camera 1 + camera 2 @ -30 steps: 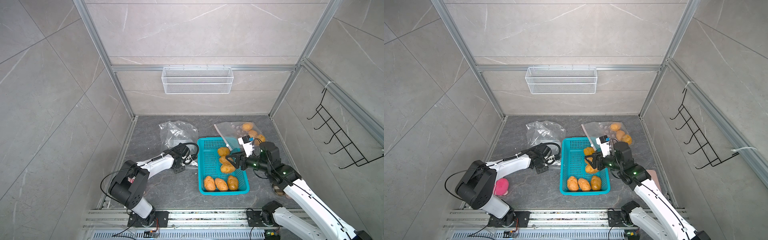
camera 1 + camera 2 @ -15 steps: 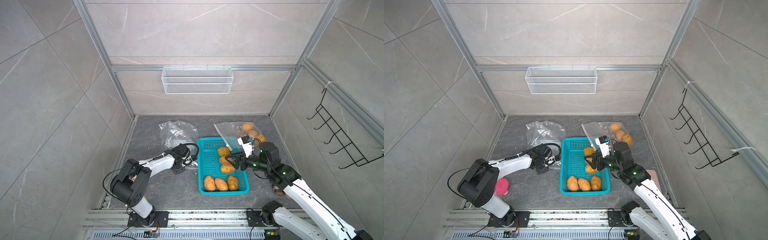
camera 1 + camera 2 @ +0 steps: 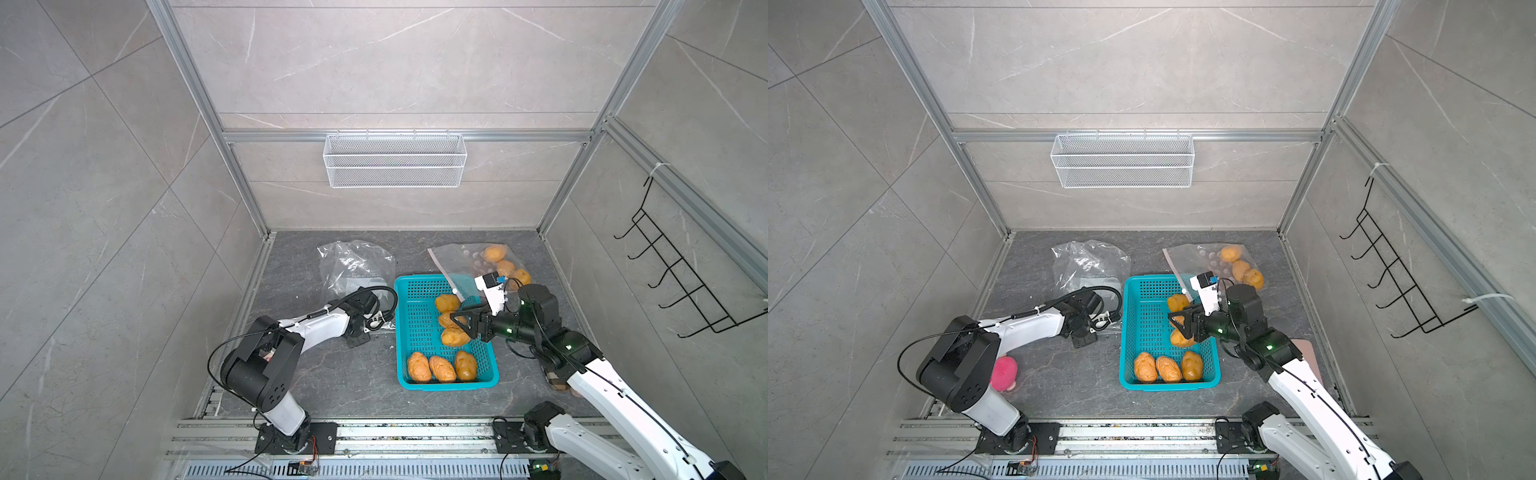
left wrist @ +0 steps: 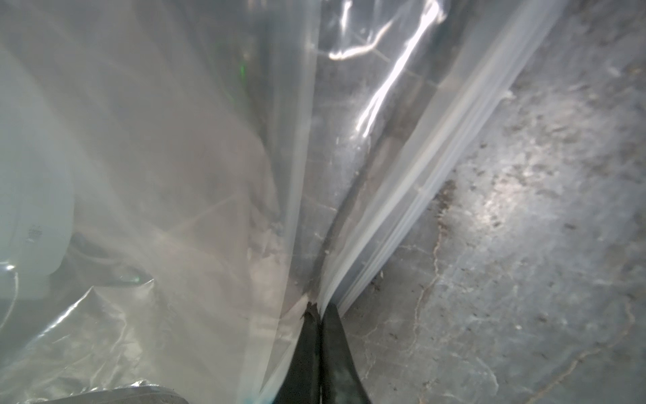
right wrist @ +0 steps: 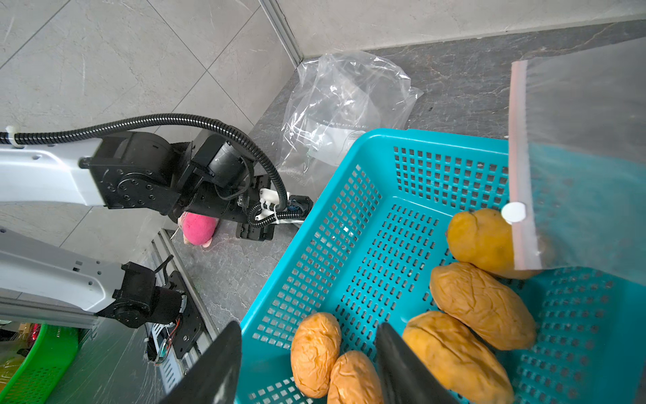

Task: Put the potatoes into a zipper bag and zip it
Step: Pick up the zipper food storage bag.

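Left gripper (image 4: 316,314) clamped tight on edge of crumpled clear bag (image 3: 353,266). Teal basket (image 3: 446,384) holds six potatoes (image 3: 442,368). Right gripper (image 3: 459,322) spread, empty, hovering over them. Zipper bag (image 3: 453,257) behind basket: three potatoes inside. Judged a third done; six to load, zipping left. Left fingertips hidden in both top views; whether zipper bag mouth is open, unclear.

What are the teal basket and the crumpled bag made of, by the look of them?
The basket is probably rigid moulded plastic: teal, faintly glossy, pierced by a regular grid of holes. The crumpled bag is most likely thin clear plastic film: it creases and throws bright glints.
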Tool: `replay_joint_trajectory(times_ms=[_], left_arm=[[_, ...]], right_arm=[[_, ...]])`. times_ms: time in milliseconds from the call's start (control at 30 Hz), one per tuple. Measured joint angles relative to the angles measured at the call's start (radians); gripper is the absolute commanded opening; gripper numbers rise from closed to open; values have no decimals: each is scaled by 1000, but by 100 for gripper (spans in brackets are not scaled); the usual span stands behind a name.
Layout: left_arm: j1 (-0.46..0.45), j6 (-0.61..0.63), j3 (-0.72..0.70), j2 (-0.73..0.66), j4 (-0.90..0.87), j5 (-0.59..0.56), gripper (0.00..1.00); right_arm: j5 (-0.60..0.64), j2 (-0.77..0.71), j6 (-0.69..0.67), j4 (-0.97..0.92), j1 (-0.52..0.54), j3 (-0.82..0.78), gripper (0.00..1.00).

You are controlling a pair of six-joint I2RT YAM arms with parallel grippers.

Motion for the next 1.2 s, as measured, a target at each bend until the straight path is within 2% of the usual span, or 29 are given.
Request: replay_joint_trajectory(times_ms=[233, 367, 533, 700, 933, 1100, 1200], left_arm=[[0, -14, -9, -61, 20, -63, 0], [0, -76, 5, -163, -40, -99, 0], [0, -183, 74, -356, -162, -161, 0], [0, -333, 263, -486, -338, -273, 0], [0, -560, 634, -494, -638, -359, 0], [2, -673, 913, -476, -813, -385, 0], [4, -715, 973, -479, -854, -345, 0]], right_arm=[[3, 0, 0, 0, 4, 0, 62], [10, 0, 0, -3, 6, 0, 62], [14, 4, 0, -15, 12, 8, 62], [12, 13, 1, -13, 12, 35, 62], [-13, 63, 32, 2, 18, 84, 62], [-20, 104, 58, 13, 37, 129, 62], [-17, 119, 79, 39, 69, 152, 61]])
